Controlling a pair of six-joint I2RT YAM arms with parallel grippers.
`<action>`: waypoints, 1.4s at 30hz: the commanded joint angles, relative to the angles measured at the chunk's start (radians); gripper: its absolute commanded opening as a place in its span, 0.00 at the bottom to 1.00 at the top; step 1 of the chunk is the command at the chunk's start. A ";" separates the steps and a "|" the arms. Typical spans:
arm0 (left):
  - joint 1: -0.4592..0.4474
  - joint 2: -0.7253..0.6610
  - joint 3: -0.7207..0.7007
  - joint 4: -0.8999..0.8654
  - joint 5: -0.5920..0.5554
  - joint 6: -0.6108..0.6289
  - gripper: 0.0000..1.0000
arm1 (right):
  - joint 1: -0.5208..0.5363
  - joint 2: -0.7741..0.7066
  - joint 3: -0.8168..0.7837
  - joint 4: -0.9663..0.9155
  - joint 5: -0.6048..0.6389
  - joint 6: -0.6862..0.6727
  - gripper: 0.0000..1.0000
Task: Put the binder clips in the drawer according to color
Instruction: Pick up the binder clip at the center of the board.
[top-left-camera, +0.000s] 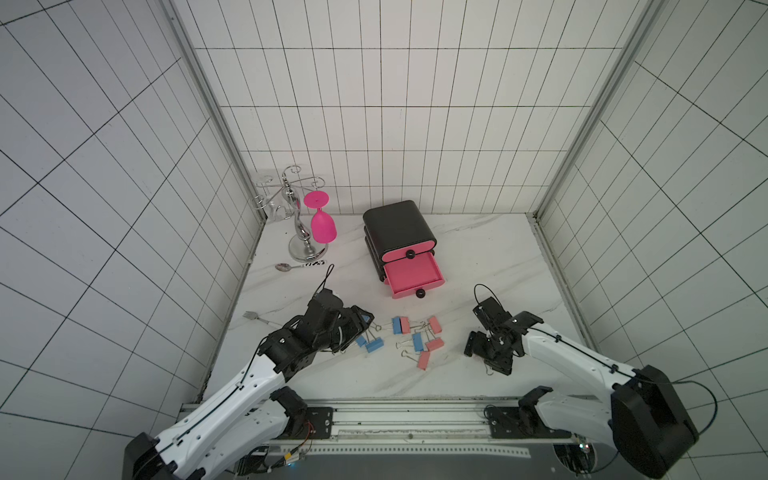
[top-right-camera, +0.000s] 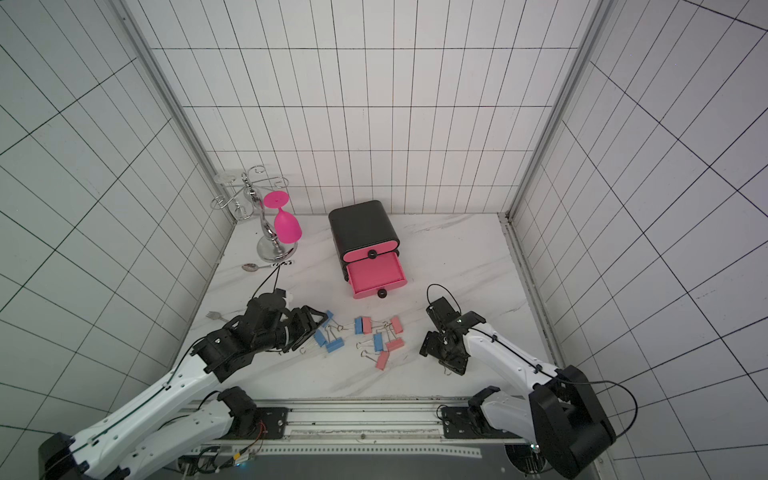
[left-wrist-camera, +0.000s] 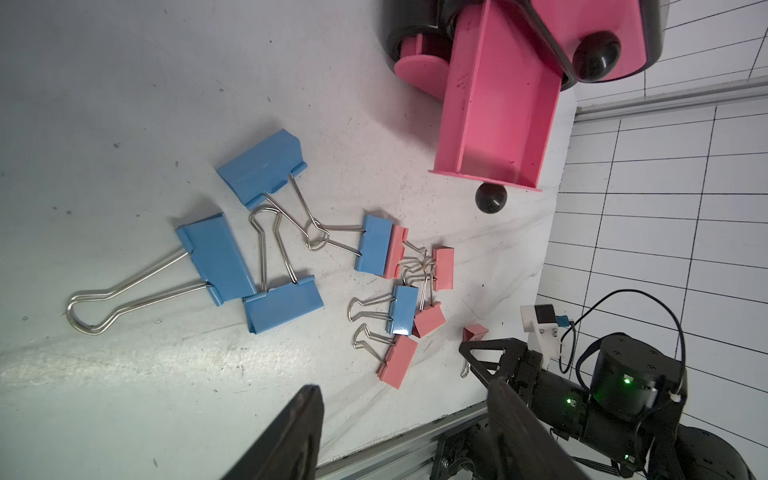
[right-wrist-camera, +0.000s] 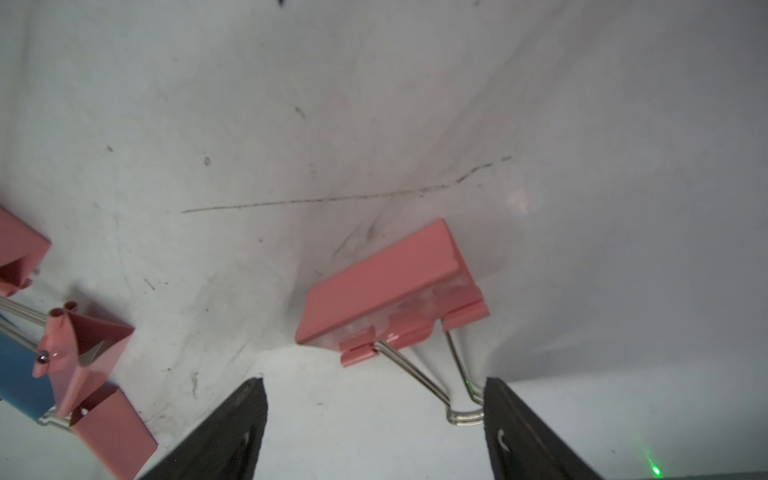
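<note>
While blue and pink binder clips (top-left-camera: 417, 341) lie scattered on the counter (top-left-camera: 498, 257) before the chest (top-left-camera: 399, 224) with its middle drawer (top-left-camera: 411, 272) pulled out, the left end effector (left-wrist-camera: 403, 386) gapes empty by the blue ones and the right end effector (right-wrist-camera: 374, 380) stands wide, one finger (right-wrist-camera: 511, 419) touching the handle of a pink clip (right-wrist-camera: 386, 286)

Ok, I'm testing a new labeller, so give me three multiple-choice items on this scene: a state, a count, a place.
1. The chest's middle drawer is: A shut; B pulled out, empty; C pulled out, full of clips.
2. Blue clips on the table: A two; B five; C nine.
3. The pink glass is: A atop the chest; B in a drawer; C hanging upside down on the metal rack.
Key: B, its pink floor shows bare; B, five blue bodies show in the left wrist view; C, foot up, bowl down beside the rack's stem.
</note>
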 joint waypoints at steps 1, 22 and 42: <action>-0.004 -0.019 0.021 -0.010 -0.012 0.000 0.66 | -0.009 -0.004 -0.010 0.004 0.009 0.014 0.83; -0.005 -0.044 0.029 -0.036 -0.030 -0.005 0.66 | 0.031 -0.016 -0.038 0.125 -0.061 0.053 0.83; -0.005 -0.003 0.033 0.018 -0.026 -0.005 0.66 | 0.052 -0.028 0.123 -0.173 0.167 -0.038 0.80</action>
